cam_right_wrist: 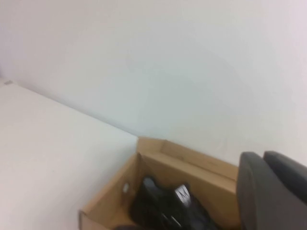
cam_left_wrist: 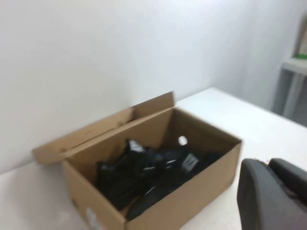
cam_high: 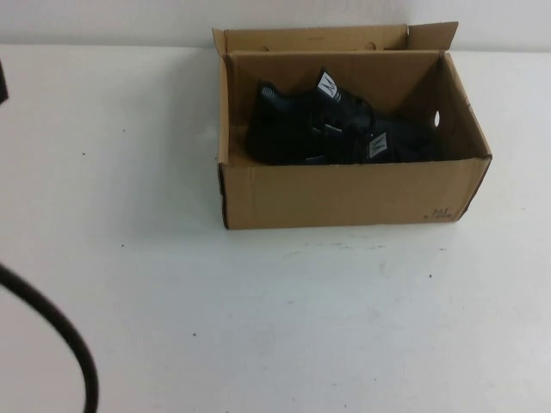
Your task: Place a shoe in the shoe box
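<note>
A black cable loops nearest in the high view; beyond, the shoe lies inside the shoe box. Each wrist view shows its gripper, left gripper and right gripper, raised clear, presumably retreated; both shut on nothing.

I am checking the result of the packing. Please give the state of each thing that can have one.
shoe box: open, flaps up, upright on the table.
shoes: two white tongue labels show; both lie inside the box.
left claw: away from the box, holding nothing seen.
right claw: away from the box, holding nothing seen.
</note>
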You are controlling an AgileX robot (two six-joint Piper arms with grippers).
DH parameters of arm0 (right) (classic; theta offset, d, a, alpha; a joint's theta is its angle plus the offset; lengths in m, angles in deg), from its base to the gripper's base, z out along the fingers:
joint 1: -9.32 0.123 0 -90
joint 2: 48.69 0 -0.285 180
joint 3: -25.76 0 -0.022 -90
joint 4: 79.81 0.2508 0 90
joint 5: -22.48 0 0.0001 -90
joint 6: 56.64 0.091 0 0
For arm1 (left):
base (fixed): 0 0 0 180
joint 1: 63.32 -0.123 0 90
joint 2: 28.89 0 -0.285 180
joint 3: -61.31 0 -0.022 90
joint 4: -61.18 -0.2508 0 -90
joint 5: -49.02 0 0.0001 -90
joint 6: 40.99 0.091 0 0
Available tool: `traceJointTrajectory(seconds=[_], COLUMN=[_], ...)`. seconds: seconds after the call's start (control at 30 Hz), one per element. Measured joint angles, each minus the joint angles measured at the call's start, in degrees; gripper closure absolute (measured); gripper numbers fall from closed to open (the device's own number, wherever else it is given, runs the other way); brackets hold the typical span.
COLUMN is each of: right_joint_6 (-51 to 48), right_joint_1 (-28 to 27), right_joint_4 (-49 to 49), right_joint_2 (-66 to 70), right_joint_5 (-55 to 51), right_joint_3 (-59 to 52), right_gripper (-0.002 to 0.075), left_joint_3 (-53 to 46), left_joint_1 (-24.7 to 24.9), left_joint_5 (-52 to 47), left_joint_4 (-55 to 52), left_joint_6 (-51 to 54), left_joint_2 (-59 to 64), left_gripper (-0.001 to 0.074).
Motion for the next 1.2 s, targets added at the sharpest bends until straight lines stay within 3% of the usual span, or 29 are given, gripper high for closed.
traceJointTrajectory(seconds=[0.33, 0.53, 0.87, 1.2], right_joint_6=[-6.18, -6.32, -6.32, -6.32], right_joint_1=[0.00, 0.00, 0.00, 0.00], right_joint_4=[-0.97, -0.97, -0.97, -0.97], right_joint_2=[-30.66, -42.07, -48.14, -48.14], right_joint_5=[27.46, 37.59, 39.54, 32.82], right_joint_3=[-49.93, -69.30, -74.13, -74.13], right_gripper=[0.0736, 0.0736, 0.0736, 0.0736], left_joint_3=[-5.15, -5.37, -5.37, -5.37], left_joint_1=[6.66, 10.82, 12.16, 12.16], left_joint_5=[0.60, 1.11, 1.30, 1.30], left_joint_4=[4.32, 4.32, 4.32, 4.32], left_joint_6=[3.66, 3.81, -0.38, -0.84], left_joint_2=[-2.07, -2.07, -2.07, -2.07], left_gripper=[0.0734, 0.0734, 0.0734, 0.0734])
